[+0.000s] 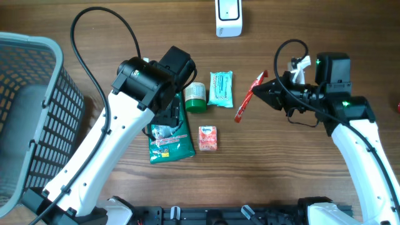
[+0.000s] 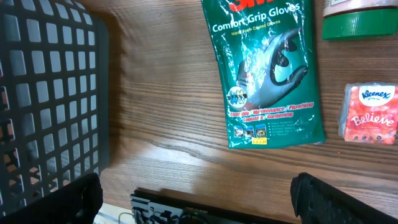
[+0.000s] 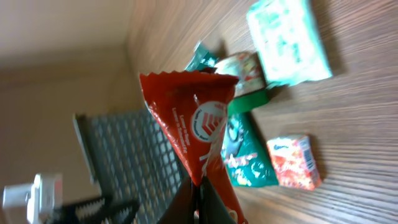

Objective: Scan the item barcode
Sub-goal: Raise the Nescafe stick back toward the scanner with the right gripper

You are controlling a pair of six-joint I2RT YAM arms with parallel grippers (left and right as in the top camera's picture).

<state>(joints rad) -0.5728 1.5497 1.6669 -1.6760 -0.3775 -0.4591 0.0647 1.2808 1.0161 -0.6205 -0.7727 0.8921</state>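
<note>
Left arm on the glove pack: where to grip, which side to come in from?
Probably from above, jaws across the short width of the glove pack, near its bottom end. It lies flat on the table, so no edge offers itself sideways. That end is clear of the green-lidded jar; the tissue pack lies apart beside it.

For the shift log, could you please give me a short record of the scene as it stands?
Right jaws: shut on the red snack packet, held above the table
Left jaws: open, empty, above the Comfort Grip Gloves packet
Scanner: white device at the far edge, not yet reached
Also on table: green-lidded jar, wipes pack, Kleenex tissue pack
Basket: grey, beside the left arm
</note>
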